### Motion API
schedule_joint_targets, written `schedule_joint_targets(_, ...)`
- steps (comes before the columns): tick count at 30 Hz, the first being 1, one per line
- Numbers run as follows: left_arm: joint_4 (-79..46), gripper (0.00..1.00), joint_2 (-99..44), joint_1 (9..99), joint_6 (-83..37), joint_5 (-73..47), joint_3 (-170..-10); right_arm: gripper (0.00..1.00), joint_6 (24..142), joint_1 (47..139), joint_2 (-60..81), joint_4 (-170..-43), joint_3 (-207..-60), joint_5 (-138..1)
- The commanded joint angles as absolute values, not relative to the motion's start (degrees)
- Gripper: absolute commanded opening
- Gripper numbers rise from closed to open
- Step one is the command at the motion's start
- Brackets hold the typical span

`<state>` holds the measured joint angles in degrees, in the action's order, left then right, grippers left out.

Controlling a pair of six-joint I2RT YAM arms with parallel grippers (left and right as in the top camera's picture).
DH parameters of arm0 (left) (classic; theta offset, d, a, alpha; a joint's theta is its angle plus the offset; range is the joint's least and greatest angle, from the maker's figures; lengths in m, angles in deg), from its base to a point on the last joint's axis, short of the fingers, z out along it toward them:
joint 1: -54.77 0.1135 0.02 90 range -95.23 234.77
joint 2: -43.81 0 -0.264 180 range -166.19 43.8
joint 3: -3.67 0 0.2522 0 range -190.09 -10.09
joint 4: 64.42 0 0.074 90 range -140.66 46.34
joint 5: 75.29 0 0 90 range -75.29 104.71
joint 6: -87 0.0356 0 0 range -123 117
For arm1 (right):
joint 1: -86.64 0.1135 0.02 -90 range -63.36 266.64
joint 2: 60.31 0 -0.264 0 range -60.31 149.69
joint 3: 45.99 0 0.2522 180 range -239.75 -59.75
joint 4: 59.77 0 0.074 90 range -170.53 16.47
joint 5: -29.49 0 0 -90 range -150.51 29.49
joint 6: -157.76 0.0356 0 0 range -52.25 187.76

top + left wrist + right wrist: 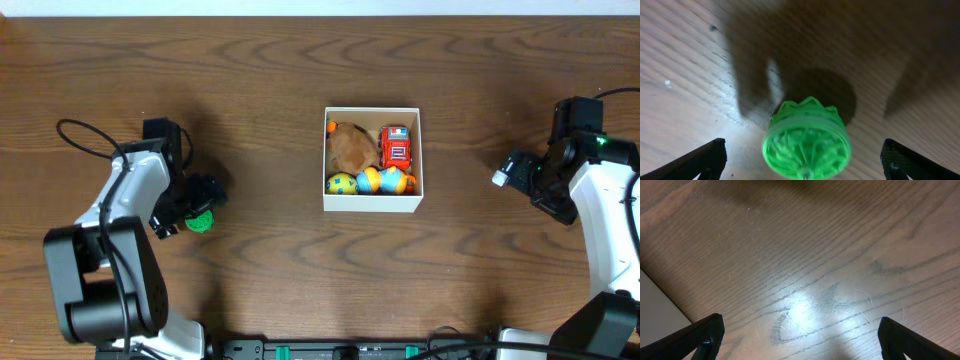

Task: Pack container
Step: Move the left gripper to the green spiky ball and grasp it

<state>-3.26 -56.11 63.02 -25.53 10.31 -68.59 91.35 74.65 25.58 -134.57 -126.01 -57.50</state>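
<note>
Toy [807, 142] (green ribbed plastic) sits unpinched between spread jaws of left tool [804, 165]. Prob. light, stiff, slick; pinch across its rim. Container [372, 204], thin-walled, prob. flimsy, lies well off toward right tool [800, 342], also spread, over worktop [815, 255].

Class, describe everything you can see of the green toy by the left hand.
The green toy is a round piece of translucent bright-green plastic, with a zigzag crown edge and ribs running to a central pin. It lies on the wooden table, between the open fingers of the left hand, which do not touch it.
</note>
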Motion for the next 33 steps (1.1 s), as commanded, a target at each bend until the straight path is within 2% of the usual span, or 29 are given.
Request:
schedule_joint_targets(1, -3.7, 0.98, -58.0, 63.2, -25.8, 10.2, -68.4, 0.99, 90.8, 74.3, 25.9, -134.6, -126.0, -57.6)
schedule_joint_targets(28, -7.1, 1.00, -59.0, 63.2, -25.8, 10.2, -64.7, 0.99, 90.4, 74.3, 25.9, -134.7, -126.0, -57.6)
schedule_joint_targets(33, -7.1, 0.84, -59.0, 63.2, -25.8, 10.2, -64.8, 0.99, 90.4, 74.3, 25.9, -134.7, -126.0, -57.6)
